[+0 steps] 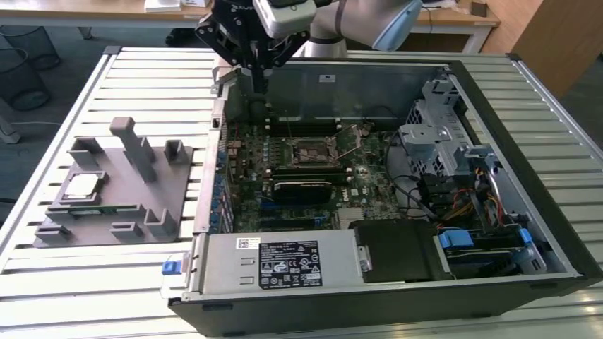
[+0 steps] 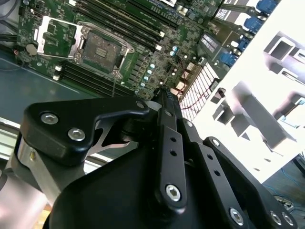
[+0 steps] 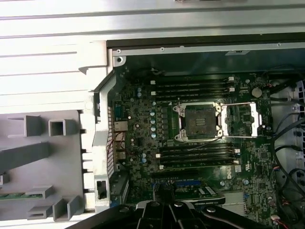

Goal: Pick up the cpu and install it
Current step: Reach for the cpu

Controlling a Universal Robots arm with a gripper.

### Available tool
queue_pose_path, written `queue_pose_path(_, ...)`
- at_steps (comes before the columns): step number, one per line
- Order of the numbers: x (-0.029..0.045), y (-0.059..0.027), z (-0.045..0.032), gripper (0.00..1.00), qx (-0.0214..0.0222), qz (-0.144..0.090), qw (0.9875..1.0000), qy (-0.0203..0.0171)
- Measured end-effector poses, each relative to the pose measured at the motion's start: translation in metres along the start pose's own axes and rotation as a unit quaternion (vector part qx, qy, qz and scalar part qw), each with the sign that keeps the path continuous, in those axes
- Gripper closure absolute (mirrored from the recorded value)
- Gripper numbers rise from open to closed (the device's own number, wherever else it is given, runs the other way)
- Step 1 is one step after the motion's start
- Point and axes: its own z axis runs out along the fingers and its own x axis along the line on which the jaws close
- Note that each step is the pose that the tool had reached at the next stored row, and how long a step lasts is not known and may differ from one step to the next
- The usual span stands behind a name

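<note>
tool [image 1: 257, 83]: pressed together, empty, above case [image 1: 396, 81] wall.
cpu [image 1: 82, 186]: on grey fixture [image 1: 113, 166], near tabletop's [image 1: 94, 296] edge, the exterior view's left.
step: pickup judged unstarted.
need: tool spread across cpu's edges.

The cpu [image 1: 81, 186] shines silver-grey with a thin pale rim, its holder [image 1: 109, 166] is plain grey, the bench [image 1: 141, 78] is whitish with ribbed stripes, the motherboard [image 1: 247, 166] is green (slots black), and the claw [image 1: 258, 86] is matt black.
</note>
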Motion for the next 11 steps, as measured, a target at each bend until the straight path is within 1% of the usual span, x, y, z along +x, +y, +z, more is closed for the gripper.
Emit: queue_pose_path(11,0.0147,-0.0011,0.0001,0.89,0.0000,0.000,1.0000,0.0000)
